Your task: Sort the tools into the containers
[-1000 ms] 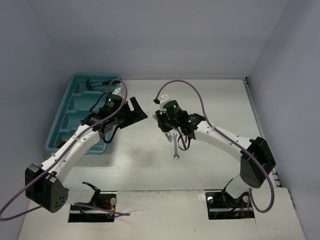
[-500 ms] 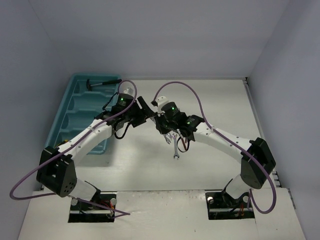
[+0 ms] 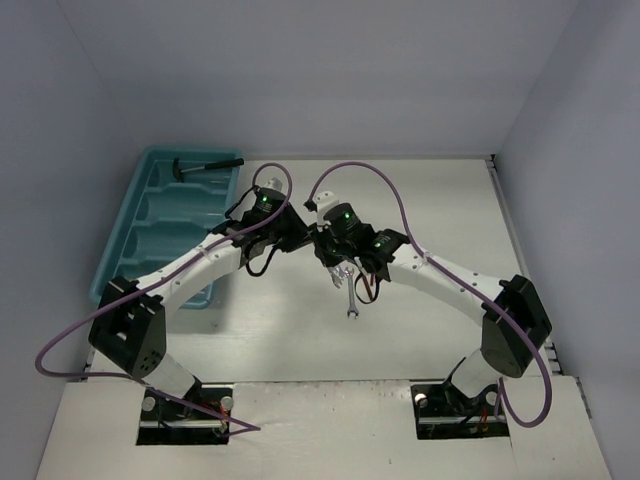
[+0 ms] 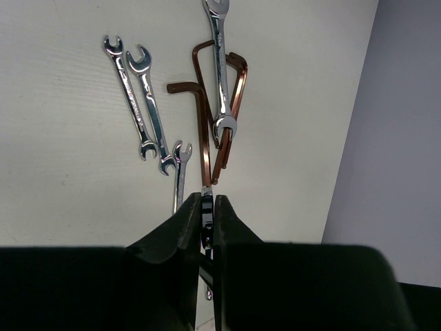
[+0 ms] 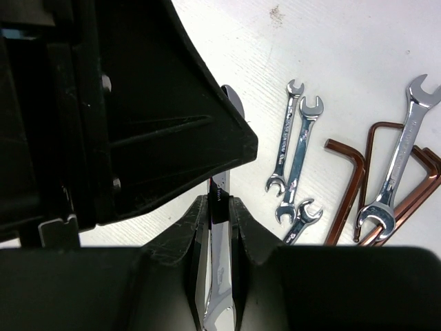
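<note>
Both grippers meet over the middle of the table. My right gripper (image 5: 219, 207) is shut on a silver wrench (image 5: 222, 262), whose shaft runs up between its fingers. My left gripper (image 4: 207, 200) is shut on the same wrench's thin edge (image 4: 206, 214); its black body (image 5: 138, 103) fills the right wrist view's upper left. In the top view, the left gripper (image 3: 303, 237) sits tip to tip with the right gripper (image 3: 328, 250). The teal tray (image 3: 150, 215) lies far left, with a black-handled hammer (image 3: 205, 165) in its far compartment.
On the table under the grippers lie three small silver wrenches (image 4: 131, 96) (image 4: 153, 110) (image 4: 180, 172). A longer wrench (image 4: 220, 69) rests across reddish-brown bent tools (image 4: 203, 131). In the top view this pile (image 3: 355, 295) sits just right of centre.
My left arm has swung right from beside the tray to the right gripper. Its jaws went from wide open to shut on the wrench. The right arm stayed put.
</note>
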Tool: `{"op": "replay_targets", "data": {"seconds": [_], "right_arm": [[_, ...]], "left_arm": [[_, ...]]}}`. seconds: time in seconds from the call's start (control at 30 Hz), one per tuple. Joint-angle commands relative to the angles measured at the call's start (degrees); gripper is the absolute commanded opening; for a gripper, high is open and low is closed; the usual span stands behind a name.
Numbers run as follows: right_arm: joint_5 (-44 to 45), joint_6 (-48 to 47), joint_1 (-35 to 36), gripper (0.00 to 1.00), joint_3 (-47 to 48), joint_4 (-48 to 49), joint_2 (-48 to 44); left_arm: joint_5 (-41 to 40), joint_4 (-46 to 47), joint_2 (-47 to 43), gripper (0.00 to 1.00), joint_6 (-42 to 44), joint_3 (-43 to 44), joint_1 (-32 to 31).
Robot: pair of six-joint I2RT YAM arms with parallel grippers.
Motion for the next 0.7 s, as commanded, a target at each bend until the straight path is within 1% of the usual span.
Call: {"op": "replay_targets", "data": {"seconds": [0.0,0.03,0.07,0.1,0.17,0.2,0.23,0.3,0.4,0.47,0.53,0.67], "right_arm": [[0.03,0.21,0.52,0.0,2.86,3.58,-2.55],[0.2,0.36,0.52,0.0,2.76,3.58,-2.91],[0.33,0.45,0.52,0.05,2.64,3.58,-3.3],[0.38,0.55,0.52,0.12,2.5,3.58,-3.67],[0.33,0.78,0.52,0.33,2.13,3.58,-4.53],[0.44,0.9,0.49,0.39,2.01,3.58,-5.4],[0.67,1.01,0.43,0.54,1.7,3.58,-6.34],[1.42,1.24,0.43,0.75,1.31,3.45,-8.25],[3.16,1.55,0.43,0.88,1.46,2.39,-10.99],[4.24,1.65,0.43,0.92,1.71,1.25,-12.98],[6.37,1.65,0.31,0.94,1.45,0.14,-14.93],[8.82,1.62,-0.38,0.96,-0.72,-0.95,-18.07]], "left_arm": [[-0.72,6.78,-2.16,0.0,-2.3,2.13,-0.63],[-1.28,6.92,-2.89,0.0,-2.38,1.93,-0.56],[-1.94,7.04,-3.53,0.0,-2.35,1.74,-0.54],[-2.6,7.19,-4.08,0.0,-2.28,1.55,-0.47],[-3.69,7.38,-5.08,0.0,-1.53,1.27,-0.22],[-4.24,7.33,-5.63,0.0,-1.3,1.3,-0.04],[-4.65,7.18,-6.16,0.0,-0.72,1.36,0.18],[-4.83,6.98,-7.14,0.0,0.51,1.36,1.39],[-4.25,6.0,-8.52,0.0,2.11,1.24,4.18],[-2.95,5.29,-9.86,0.0,4.03,1.03,6.54],[-1.64,4.0,-11.55,0.0,6.18,1.22,10.81],[1.58,0.5,-15.12,0.0,11.19,1.04,22.1]]}}
